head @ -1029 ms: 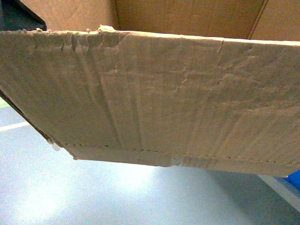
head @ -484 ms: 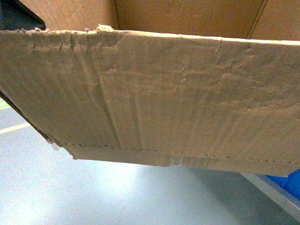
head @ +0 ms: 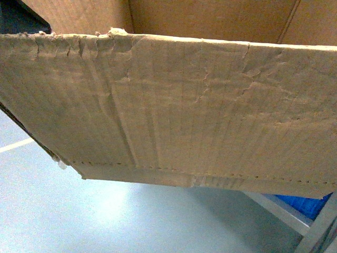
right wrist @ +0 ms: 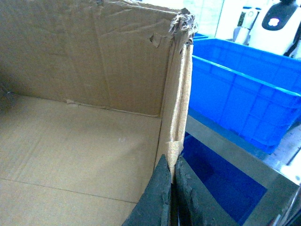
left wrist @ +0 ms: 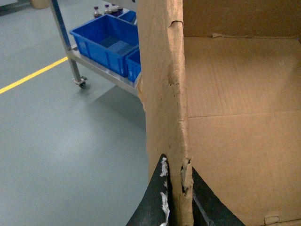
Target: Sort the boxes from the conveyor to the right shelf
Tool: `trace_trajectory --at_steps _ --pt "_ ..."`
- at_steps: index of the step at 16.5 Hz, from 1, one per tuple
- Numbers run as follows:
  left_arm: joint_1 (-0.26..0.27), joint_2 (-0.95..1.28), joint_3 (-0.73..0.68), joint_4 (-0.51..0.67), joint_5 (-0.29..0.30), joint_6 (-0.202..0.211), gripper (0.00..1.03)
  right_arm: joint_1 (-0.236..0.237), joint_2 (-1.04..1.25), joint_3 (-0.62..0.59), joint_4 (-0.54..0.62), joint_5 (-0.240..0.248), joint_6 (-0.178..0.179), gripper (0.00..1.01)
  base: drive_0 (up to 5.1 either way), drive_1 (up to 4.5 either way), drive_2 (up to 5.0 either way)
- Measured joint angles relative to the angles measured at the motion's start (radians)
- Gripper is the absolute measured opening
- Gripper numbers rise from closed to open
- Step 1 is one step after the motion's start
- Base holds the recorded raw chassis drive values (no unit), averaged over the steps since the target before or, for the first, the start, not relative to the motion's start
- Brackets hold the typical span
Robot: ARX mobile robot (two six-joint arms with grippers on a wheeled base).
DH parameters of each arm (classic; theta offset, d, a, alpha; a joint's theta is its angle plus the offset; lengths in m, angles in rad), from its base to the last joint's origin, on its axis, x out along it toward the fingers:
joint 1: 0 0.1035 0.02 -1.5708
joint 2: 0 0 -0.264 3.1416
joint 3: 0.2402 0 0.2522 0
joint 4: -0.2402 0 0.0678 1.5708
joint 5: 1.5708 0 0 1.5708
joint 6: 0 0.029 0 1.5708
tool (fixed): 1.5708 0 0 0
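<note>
- Now the box (head: 200,105) hangs in the air, clear of the floor (head: 79,216), filling most of the head view with its near wall tilted and its torn top edge uppermost.
- Left claw (left wrist: 176,197) is clenched on the left wall's ragged edge, one finger outside and one inside; right claw (right wrist: 171,197) is clenched the same way on the right wall.
- Risk, as I judge it: both grips sit on thin, frayed cardboard that is already split and crumpled at the pinch points, so the edge could tear further and the box could slip or drop on one side.
- Risk: the box blocks nearly the whole head view, so lining it up with the shelf (head: 295,216) depends on a sliver of frame seen at the lower right; a misjudged approach could knock the box bottom against the steel rail.
- Risk: blue bins (right wrist: 244,103) sit just beside the right wall in the right wrist view; swinging right could bump the box corner into them.
- Risk: uneven pull between the two arms could twist the open-topped box and pry a wall out of a claw.
- Against the earlier head frames, more of the shelf frame and blue bin shows at the lower right, and the white floor line on the left sits lower; the box keeps the same pose in view.
</note>
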Motion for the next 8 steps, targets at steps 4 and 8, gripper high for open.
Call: trace_trajectory --at_steps 4,8 --pt "0.0 0.0 0.0 -0.001 0.0 0.0 0.02 0.0 0.0 0.0 0.0 0.0 0.0 0.02 -1.7 -1.66 -1.7" --pt "0.0 0.0 0.0 0.0 0.0 0.0 0.02 0.0 0.0 0.0 0.0 0.0 0.0 0.02 -1.7 -1.66 -1.7"
